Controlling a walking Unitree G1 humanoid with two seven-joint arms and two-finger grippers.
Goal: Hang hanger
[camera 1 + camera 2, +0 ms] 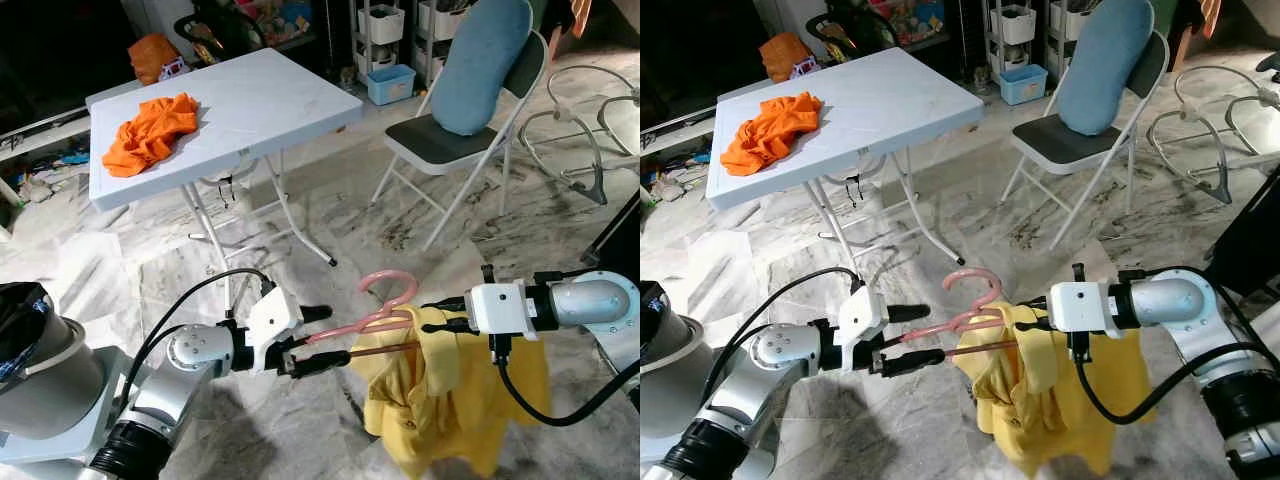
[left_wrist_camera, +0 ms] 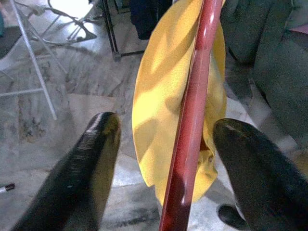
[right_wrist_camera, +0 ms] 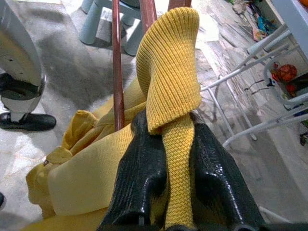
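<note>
Left gripper (image 1: 318,340) sits low in the left eye view, jaws spread around the pink hanger (image 1: 375,312) bar, not clamped. Right gripper (image 1: 441,315) is closed on the yellow shirt (image 1: 440,395) collar; hanger is mid-air above the floor.
Left wrist: bar between parted fingers (image 2: 82,173).
Right wrist: fingers (image 3: 139,178) pinch knit collar.
Orange cloth (image 1: 150,130) lies on desk (image 1: 260,100).
</note>
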